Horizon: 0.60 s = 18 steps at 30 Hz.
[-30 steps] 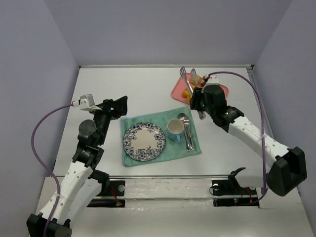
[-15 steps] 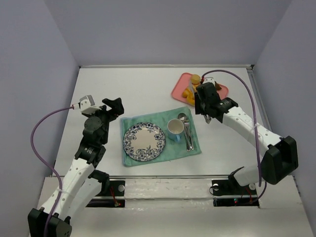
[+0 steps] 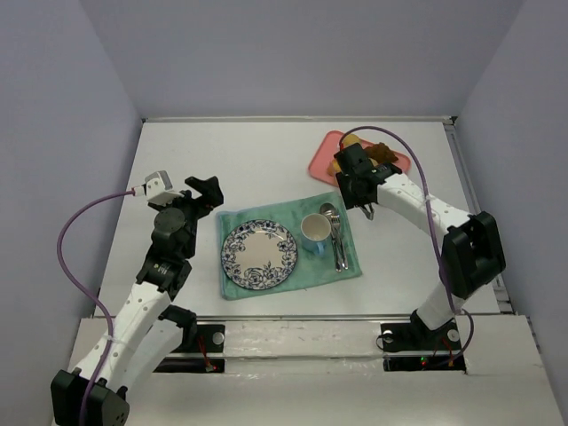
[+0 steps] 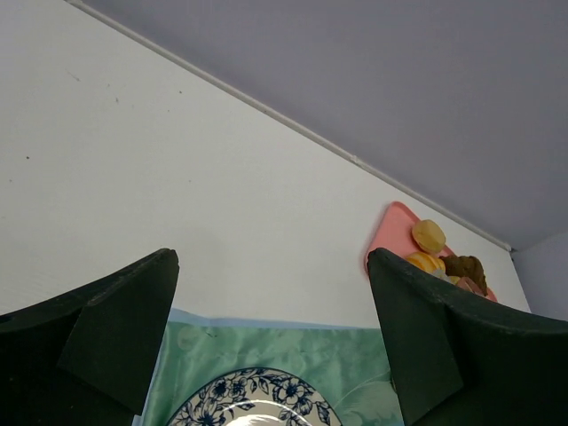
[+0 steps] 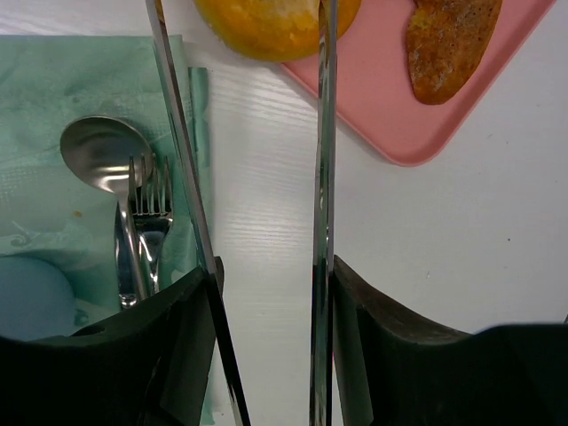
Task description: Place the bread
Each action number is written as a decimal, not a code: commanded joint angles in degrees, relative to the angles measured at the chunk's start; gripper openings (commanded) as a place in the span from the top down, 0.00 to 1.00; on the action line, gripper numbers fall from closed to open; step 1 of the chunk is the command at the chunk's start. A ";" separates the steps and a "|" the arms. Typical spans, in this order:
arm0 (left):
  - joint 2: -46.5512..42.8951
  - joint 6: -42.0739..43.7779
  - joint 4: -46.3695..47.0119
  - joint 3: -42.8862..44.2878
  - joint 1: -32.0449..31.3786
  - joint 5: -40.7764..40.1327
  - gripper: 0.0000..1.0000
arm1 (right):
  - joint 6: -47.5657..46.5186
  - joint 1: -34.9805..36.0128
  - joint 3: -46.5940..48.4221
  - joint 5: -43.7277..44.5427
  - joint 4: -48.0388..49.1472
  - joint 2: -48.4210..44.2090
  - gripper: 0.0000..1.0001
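While the right fingers [image 5: 182, 333] hold tongs [image 5: 321, 177] open over the bread [image 5: 266, 22] at frame top — left fingers [image 4: 115, 328] spread idle — any slackening could drop it short of the plate [image 3: 240, 244].

This was a robotics lab test cell. A plain white table [image 3: 266, 160] was boxed in by bare lavender-grey walls [image 3: 302, 53]. Two white-and-black robot arms [image 3: 146, 297] were bolted to a metal rail [image 3: 302, 333] at its near edge, trailing purple cables [image 3: 64, 257]. A teal cloth [image 3: 266, 213] held a staged place setting.
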 commanded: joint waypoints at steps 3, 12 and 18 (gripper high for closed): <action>0.04 0.95 3.64 -0.21 -0.23 -2.01 0.01 | -1.73 0.26 5.42 1.74 -2.16 3.71 0.46; 0.48 1.13 4.25 -0.21 -0.14 -1.83 0.01 | -1.38 0.26 6.56 3.05 -5.84 7.84 0.49; 1.27 1.22 4.61 -0.04 -0.14 -1.57 0.01 | 2.83 0.26 7.97 7.62 -12.34 9.25 0.50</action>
